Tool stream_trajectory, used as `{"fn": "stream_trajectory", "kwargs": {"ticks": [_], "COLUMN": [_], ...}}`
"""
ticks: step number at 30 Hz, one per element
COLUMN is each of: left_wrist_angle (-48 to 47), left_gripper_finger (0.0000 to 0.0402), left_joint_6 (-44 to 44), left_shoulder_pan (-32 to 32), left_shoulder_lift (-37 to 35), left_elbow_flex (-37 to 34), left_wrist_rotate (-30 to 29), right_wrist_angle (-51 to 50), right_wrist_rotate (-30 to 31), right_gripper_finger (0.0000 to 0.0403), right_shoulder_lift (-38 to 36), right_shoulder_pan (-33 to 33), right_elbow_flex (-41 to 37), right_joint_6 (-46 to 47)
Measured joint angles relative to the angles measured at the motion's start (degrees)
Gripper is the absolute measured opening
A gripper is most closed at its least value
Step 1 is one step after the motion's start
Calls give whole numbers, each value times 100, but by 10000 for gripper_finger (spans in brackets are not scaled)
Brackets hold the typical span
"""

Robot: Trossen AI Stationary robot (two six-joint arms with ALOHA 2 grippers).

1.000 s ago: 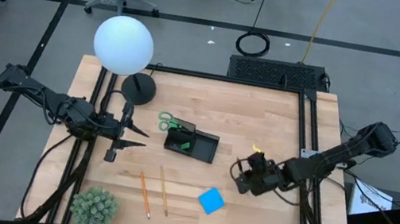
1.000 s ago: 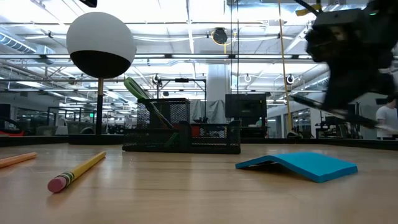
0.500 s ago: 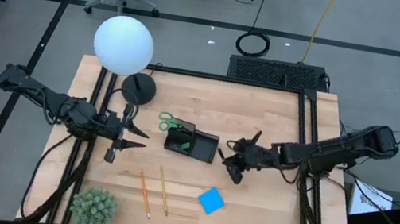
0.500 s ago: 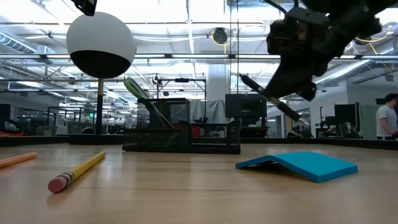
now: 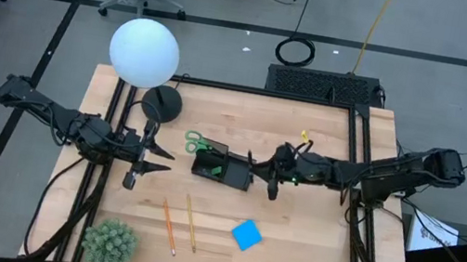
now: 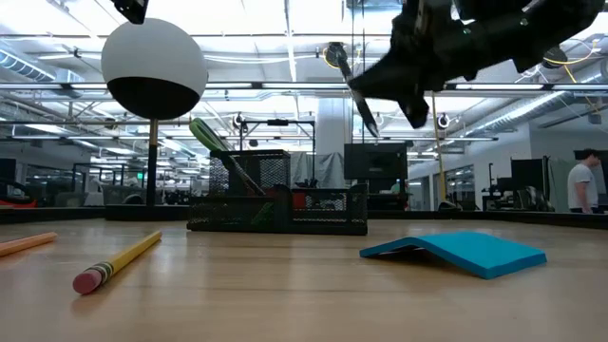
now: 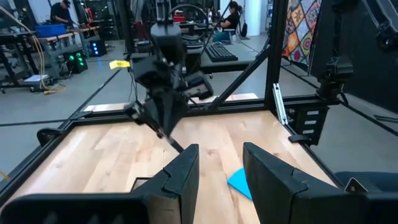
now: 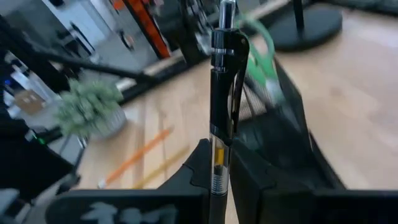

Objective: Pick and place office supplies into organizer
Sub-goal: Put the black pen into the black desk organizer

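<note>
My right gripper (image 5: 268, 168) is shut on a dark pen (image 8: 221, 87) and hovers just right of the black organizer (image 5: 224, 168); in the low view the pen (image 6: 357, 92) slants high above the table. Green-handled scissors (image 5: 197, 142) stick up out of the organizer's taller section. Two pencils (image 5: 169, 226) (image 5: 191, 223) and the blue pad (image 5: 246, 235) lie on the table nearer the front edge. My left gripper (image 5: 142, 160) waits open and empty left of the organizer. My right gripper pinches the pen's barrel at its clear section (image 8: 217, 163) between its two fingers (image 8: 196, 169). The clip end (image 8: 239, 59) sticks out beyond the fingertips. The pen is lifted clear of the table and slants in the low view.
A white globe lamp (image 5: 144, 51) stands on its round black base (image 5: 162, 101) at the far left. A spiky green plant ball (image 5: 111, 241) sits at the near left corner. Bare wood lies right of the organizer and around the blue pad (image 6: 456, 252).
My right gripper has carried the pen toward the table's left and far side, up to the organizer's right end, and has risen. The pen has turned from a low slant to a steeper one. My left arm has kept still.
</note>
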Motion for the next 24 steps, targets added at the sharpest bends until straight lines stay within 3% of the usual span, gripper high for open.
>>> {"fn": "stream_trajectory", "kwargs": {"ticks": [16, 24], "left_wrist_angle": [-10, 5], "left_gripper_finger": [131, 131], "left_joint_6": [-270, -359], "left_shoulder_pan": [16, 133], "left_shoulder_lift": [0, 42], "left_elbow_flex": [0, 0], "left_wrist_rotate": [-6, -496], "right_wrist_angle": [782, 1230], "right_wrist_rotate": [1, -301], "right_gripper_finger": [19, 19], "right_shoulder_lift": [0, 78], "right_shoulder_pan": [-623, -1009], "right_elbow_flex": [0, 0], "right_joint_6": [-725, -1433]}}
